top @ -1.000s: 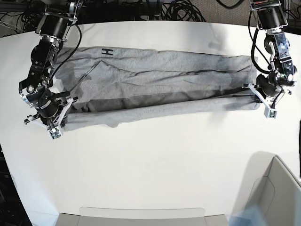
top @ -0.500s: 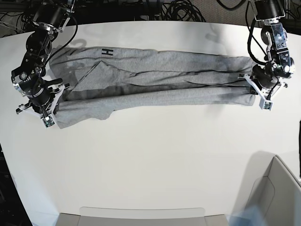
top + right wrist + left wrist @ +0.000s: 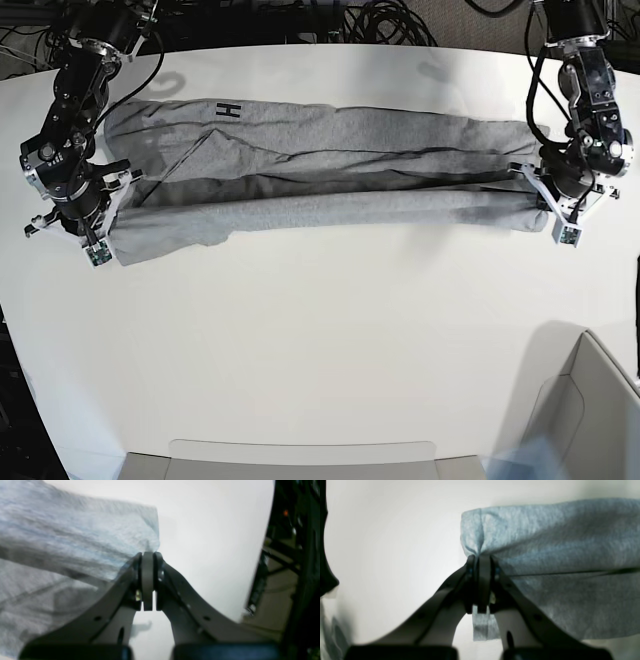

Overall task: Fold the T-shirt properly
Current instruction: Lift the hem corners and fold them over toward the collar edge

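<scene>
Your T-shirt (image 3: 330, 170) lies stretched in a long band across the white surface (image 3: 320, 340); it's soft, light and will sag between grips. Left end effector (image 3: 481, 562) and right end effector (image 3: 147, 557) are each clamped on an end corner; hold there.

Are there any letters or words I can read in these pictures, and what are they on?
"H": a black block letter lying on its side, printed on the grey T-shirt near its far edge, in the base view.
The rest of the print is folded out of sight. Nothing else readable; the wrist views show no text.
</scene>
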